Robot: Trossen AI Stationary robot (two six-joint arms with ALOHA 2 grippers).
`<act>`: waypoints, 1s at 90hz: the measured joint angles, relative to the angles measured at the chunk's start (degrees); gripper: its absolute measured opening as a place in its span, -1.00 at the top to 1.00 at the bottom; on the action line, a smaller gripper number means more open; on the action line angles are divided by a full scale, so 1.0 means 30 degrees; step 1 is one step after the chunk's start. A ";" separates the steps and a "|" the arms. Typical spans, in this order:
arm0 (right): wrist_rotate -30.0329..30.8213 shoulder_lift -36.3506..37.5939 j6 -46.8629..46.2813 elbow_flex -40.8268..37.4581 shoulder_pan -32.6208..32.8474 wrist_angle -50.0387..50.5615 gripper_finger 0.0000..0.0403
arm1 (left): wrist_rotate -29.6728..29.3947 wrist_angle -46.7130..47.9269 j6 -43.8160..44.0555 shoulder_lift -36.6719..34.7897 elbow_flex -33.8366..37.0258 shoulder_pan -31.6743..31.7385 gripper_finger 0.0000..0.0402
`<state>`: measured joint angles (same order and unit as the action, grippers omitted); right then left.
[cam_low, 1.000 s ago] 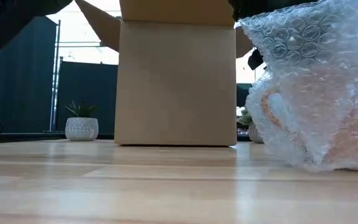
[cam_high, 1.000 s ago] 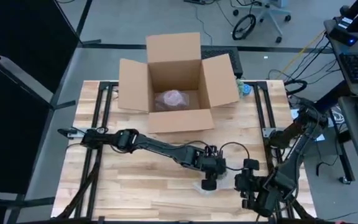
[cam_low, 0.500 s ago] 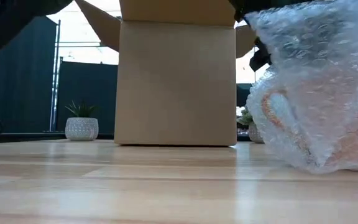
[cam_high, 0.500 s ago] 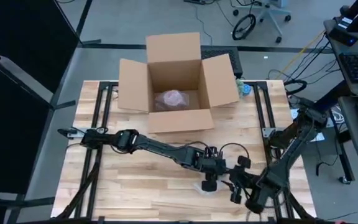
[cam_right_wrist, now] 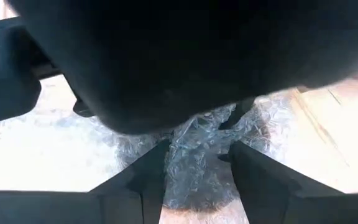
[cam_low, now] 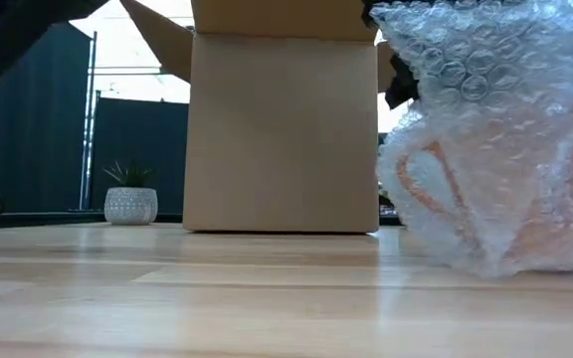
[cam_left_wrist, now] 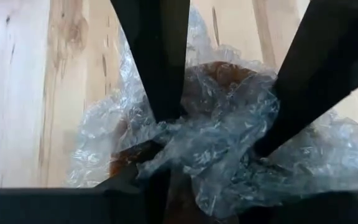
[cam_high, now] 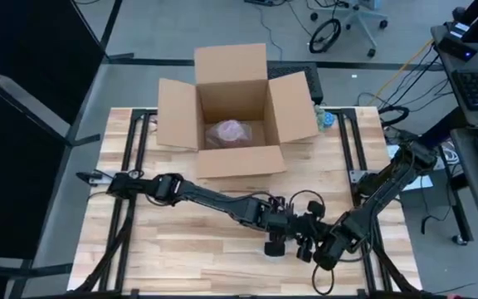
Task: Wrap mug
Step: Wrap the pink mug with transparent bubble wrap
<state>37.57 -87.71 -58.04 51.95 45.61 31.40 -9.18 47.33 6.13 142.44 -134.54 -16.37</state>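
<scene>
Because the mug point(cam_low: 485, 189) sat inside loose, crinkled bubble wrap point(cam_left_wrist: 216, 137), it would likely feel slippery and springy outside, rigid and breakable within; gripping gathered folds over the mug's body seemed safest. The orange-brown mug showed through clear film in the left wrist view. The left gripper point(cam_left_wrist: 219, 134) pinched bunched wrap. The right gripper point(cam_right_wrist: 194, 162) straddled the bundle, fingers spread.

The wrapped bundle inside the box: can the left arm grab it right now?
Probably not yet. The left gripper is busy down on the bubble-wrapped mug at the table's near edge, far from the cardboard box. The box is open, though, so the bundle isn't covered.
</scene>
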 joint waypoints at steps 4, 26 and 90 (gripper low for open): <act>-0.0074 -0.0003 0.0165 0.0056 -0.0003 -0.0059 0.23 | -0.0172 0.0028 -0.0011 -0.0004 0.0000 -0.0004 0.33; -0.0223 -0.0068 0.0516 0.0054 0.0053 -0.0178 0.23 | -0.0223 0.1555 -0.0217 -0.0314 -0.0058 0.0054 0.33; -0.0208 -0.0098 0.1800 0.0005 0.0055 -0.0518 0.23 | 0.0319 0.4043 -0.1559 -0.1104 -0.0226 -0.0562 0.33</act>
<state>36.95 -88.01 -52.64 51.96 45.78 29.85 -8.22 59.46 1.45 139.13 -135.22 -18.06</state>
